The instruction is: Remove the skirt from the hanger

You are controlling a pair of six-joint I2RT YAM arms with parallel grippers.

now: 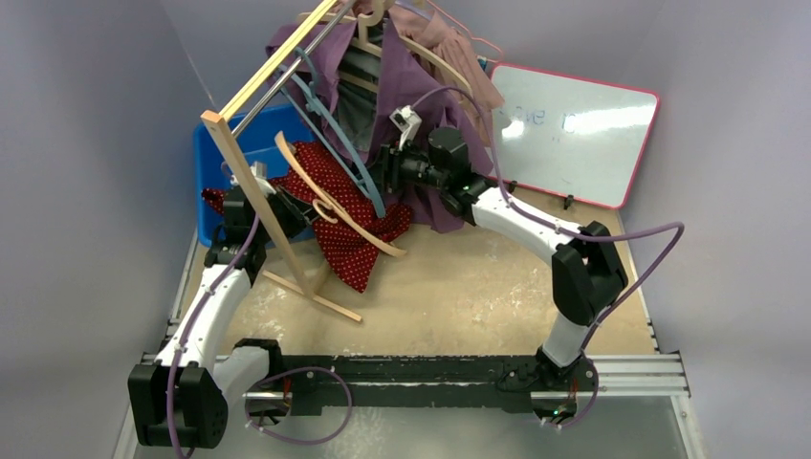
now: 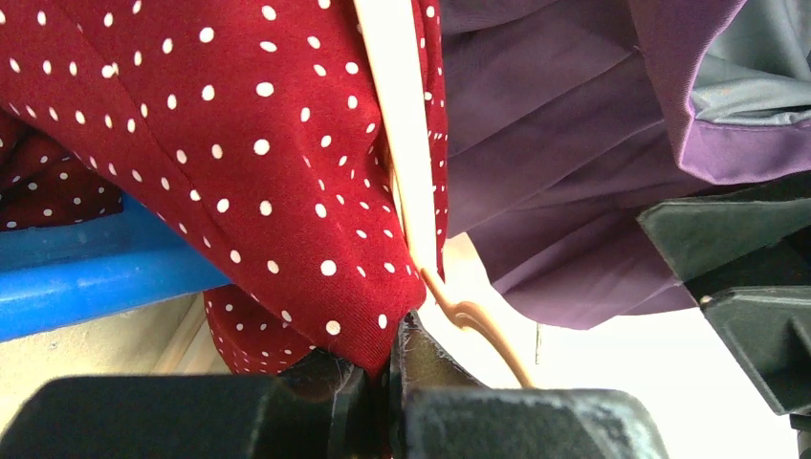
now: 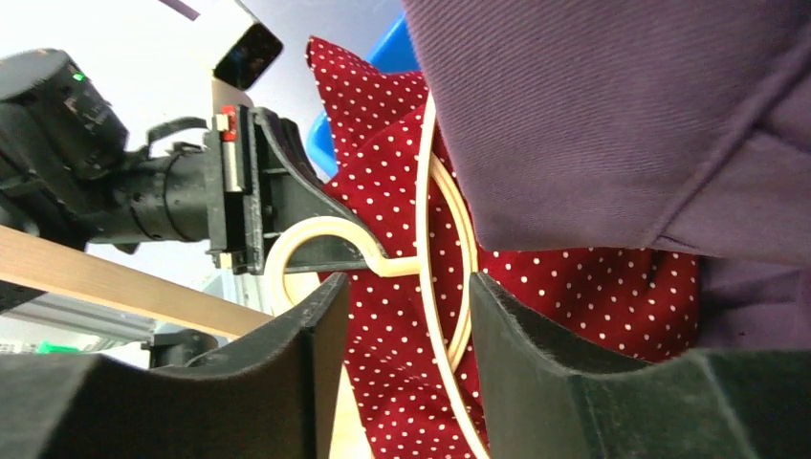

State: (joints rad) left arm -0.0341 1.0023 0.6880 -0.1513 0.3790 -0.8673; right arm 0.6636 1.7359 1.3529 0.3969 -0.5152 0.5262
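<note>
Red polka-dot skirt [image 1: 354,249] draped on a wooden hanger [image 1: 308,177], low beside the rack [image 1: 251,191]
Above the tan table [image 1: 478,287], under a hanging purple garment [image 1: 426,96], the skirt lies over the tilted hanger. The left gripper [image 2: 387,382] is pressed together, pinching the skirt's cloth. The right gripper [image 3: 406,316] stands spread, its fingers still short of the hanger's thin wood

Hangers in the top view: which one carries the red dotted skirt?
The pale wooden hanger held low, off the rail, with the red dotted skirt draped over it. The blue hanger reaches higher, up toward the rail, and carries no red cloth.
</note>
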